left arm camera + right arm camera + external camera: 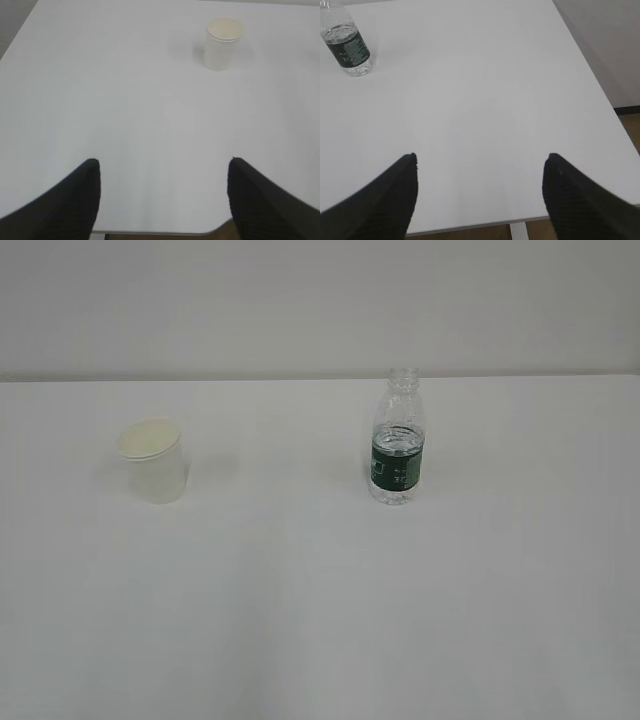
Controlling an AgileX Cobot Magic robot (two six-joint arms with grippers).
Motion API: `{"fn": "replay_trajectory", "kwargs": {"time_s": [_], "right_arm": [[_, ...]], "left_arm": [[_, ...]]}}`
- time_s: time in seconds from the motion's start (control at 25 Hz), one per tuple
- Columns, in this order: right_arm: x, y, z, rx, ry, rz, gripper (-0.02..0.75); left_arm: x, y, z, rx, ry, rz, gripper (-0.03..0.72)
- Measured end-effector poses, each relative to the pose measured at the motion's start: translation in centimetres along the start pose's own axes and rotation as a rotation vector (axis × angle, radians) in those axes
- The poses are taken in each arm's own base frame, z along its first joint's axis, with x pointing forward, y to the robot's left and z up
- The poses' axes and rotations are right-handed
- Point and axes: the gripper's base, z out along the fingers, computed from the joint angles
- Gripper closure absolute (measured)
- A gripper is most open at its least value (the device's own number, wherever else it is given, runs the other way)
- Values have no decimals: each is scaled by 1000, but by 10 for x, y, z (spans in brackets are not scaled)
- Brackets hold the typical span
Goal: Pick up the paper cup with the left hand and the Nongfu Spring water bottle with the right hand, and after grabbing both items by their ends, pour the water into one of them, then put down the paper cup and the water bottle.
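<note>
The white paper cup (153, 459) stands upright on the left of the white table; it also shows far ahead in the left wrist view (222, 43). The Nongfu Spring water bottle (397, 438), clear with a dark green label and no cap, stands upright to the right; it shows at the top left of the right wrist view (347, 46). Water fills it to about the top of the label. My left gripper (164, 167) is open and empty above the table's near edge. My right gripper (480, 162) is open and empty, far from the bottle. Neither gripper shows in the exterior view.
The white table (320, 590) meets a pale wall at the back. Its near edge shows in the left wrist view (150, 232) and its near edge and right edge in the right wrist view (600, 95), with brown floor beyond.
</note>
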Motion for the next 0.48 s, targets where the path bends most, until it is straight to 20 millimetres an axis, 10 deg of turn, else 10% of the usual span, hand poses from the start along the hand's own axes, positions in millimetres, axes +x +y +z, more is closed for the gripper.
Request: {"fn": "replay_trajectory", "kwargs": {"time_s": [0.48], "right_arm": [[0, 0, 0, 0, 0, 0, 153]], "left_arm": [[0, 0, 0, 0, 0, 0, 115]]}}
